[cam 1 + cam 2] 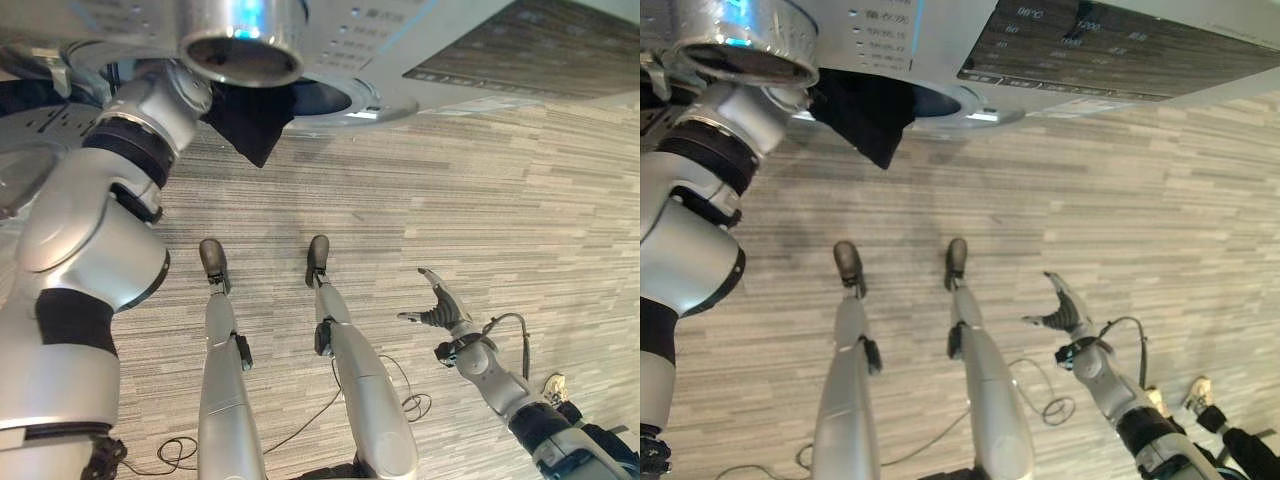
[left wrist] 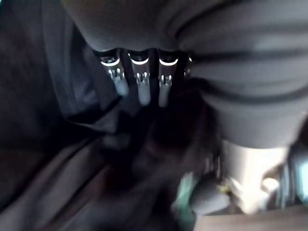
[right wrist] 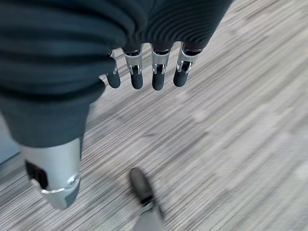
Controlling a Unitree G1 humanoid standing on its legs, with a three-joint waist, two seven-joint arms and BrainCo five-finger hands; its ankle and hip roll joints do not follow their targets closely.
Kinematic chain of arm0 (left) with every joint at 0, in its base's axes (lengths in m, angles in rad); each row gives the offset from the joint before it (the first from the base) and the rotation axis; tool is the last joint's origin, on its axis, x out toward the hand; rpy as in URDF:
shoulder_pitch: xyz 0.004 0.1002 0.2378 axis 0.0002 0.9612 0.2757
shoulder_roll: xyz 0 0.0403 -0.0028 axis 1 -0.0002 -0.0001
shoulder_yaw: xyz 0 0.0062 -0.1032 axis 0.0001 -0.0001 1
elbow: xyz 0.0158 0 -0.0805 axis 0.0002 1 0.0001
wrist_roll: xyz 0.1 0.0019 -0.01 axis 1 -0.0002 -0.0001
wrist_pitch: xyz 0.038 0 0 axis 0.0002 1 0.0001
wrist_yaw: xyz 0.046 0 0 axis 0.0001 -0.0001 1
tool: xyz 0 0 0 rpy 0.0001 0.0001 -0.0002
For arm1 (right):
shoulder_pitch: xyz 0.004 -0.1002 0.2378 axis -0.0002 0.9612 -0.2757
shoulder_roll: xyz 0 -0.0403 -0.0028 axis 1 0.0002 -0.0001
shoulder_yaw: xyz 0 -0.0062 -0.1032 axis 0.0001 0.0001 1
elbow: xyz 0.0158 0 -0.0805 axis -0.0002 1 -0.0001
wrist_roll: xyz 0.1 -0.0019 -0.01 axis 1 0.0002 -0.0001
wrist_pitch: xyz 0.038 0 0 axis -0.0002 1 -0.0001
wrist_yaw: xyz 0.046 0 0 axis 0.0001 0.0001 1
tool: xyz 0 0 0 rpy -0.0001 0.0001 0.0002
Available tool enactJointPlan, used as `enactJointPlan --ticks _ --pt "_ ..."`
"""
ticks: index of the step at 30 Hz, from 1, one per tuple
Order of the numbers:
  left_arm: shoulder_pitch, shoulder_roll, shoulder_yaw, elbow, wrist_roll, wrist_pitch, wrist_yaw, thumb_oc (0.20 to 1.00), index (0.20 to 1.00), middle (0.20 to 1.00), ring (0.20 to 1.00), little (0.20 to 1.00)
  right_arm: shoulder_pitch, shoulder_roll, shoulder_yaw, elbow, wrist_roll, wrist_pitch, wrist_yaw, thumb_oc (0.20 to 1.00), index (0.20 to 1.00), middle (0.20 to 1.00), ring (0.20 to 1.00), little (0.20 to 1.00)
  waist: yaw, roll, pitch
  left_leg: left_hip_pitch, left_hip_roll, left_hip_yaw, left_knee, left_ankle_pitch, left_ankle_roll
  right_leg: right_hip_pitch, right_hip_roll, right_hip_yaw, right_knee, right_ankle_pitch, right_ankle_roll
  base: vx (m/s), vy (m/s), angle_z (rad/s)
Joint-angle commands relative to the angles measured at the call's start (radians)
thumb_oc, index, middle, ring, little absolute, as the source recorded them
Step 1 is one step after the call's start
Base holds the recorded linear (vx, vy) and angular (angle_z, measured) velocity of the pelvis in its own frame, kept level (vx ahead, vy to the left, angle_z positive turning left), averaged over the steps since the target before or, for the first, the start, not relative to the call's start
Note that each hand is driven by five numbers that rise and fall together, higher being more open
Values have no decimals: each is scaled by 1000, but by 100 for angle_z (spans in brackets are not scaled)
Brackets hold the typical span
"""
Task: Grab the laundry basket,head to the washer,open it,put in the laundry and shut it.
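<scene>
1. Grey striped carpet (image 1: 480,200) runs across the whole floor, and at its far edge stands the washer (image 1: 1080,45), its control panel and round door opening seen from above.

2. That opening (image 1: 940,100) is uncovered, so the door looks already open; I judge the walk to the machine and the opening step done. No laundry basket can be made out in these pictures.

3. Dark laundry (image 1: 250,120) hangs in a point from the lip of the opening, partly in and partly out. Loading seems under way, not finished; pushing the cloth fully inside and shutting the door are left.

4. Raised high, the robot's left arm reaches up to the opening, and the cloth hangs just below where it ends. In the left wrist view the left hand (image 2: 139,86) has its fingers pointing into dark folds of cloth. Whether they grip the cloth or only press on it I cannot tell.

5. Down at the robot's right side, low over the carpet and well apart from the washer, the right hand (image 1: 440,305) is idle. Its fingers are spread and relaxed, thumb standing apart, with nothing in them.
</scene>
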Motion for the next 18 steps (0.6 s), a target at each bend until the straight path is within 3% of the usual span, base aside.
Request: enactJointPlan --ticks 1,7,11,12,15,16,18 --pt "-44 -51 48 -12 88 -13 -86 1000 1000 1000 1000 1000 119 -61 -35 -29 1 13 43 1000 1000 1000 1000 1000 -40 16 -42 78 7 -20 -14 -125 3 45 14 17 67 -137 70 0 0 0" --pt "-20 -62 85 -151 33 -36 -46 1000 1000 1000 1000 1000 128 -56 -22 6 -4 15 51 1000 1000 1000 1000 1000 -23 30 -46 78 1 -25 -17 -126 4 54 9 11 63 -144 66 1 0 1" --pt "38 -13 171 -312 0 -58 54 1000 1000 1000 1000 1000 127 -30 -17 38 -11 11 37 1000 1000 1000 1000 1000 1 39 -30 71 -8 -19 -11 -99 10 51 1 -6 63 -128 57 -49 10 2" --pt "116 2 245 -409 2 -59 120 1000 1000 1000 1000 1000 117 2 -17 64 -12 11 21 1000 1000 1000 1000 1000 18 45 -23 74 -11 -21 -12 -99 9 56 -2 -12 62 -130 57 5 5 5" --pt "186 13 296 -476 12 -55 145 1000 1000 1000 1000 1000 108 22 -10 84 -11 9 13 1000 1000 1000 1000 1000 24 49 -20 77 -13 -23 -12 -100 9 61 -2 -14 62 -132 55 9 9 9" --pt "403 46 396 -653 53 -44 146 1000 1000 1000 1000 1000 99 66 -9 112 -23 25 0 1000 1000 1000 1000 1000 55 56 -7 87 -15 -25 -11 -103 7 77 -6 -21 62 -140 53 20 16 10" --pt "485 56 434 -712 63 -38 142 1000 1000 1000 1000 1000 103 78 -10 117 -24 29 -2 1000 1000 1000 1000 1000 61 58 -5 89 -16 -26 -11 -103 7 80 -6 -23 61 -142 52 10 8 3"
